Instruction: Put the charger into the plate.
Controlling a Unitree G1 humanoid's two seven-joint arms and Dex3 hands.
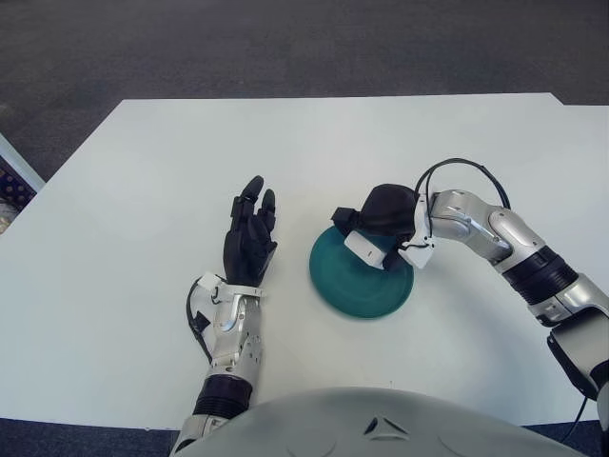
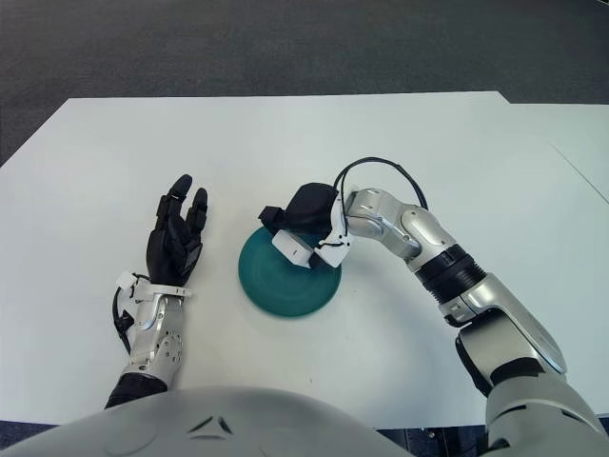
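Note:
A teal plate (image 1: pixel 366 290) lies on the white table (image 1: pixel 314 152), right of centre. My right hand (image 1: pixel 373 221) hangs over the plate's far edge, its black fingers curled down around a small white charger (image 1: pixel 366 249). The charger sits tilted just above the plate's far part; I cannot tell whether it touches the plate. The same hand (image 2: pixel 306 217) and charger (image 2: pixel 295 248) show in the right eye view. My left hand (image 1: pixel 251 228) shows left of the plate, fingers straight and spread, holding nothing.
The table's far edge (image 1: pixel 333 97) borders dark carpet. A coloured object (image 1: pixel 11 186) stands off the table's left edge. A black cable (image 1: pixel 461 164) loops above my right wrist.

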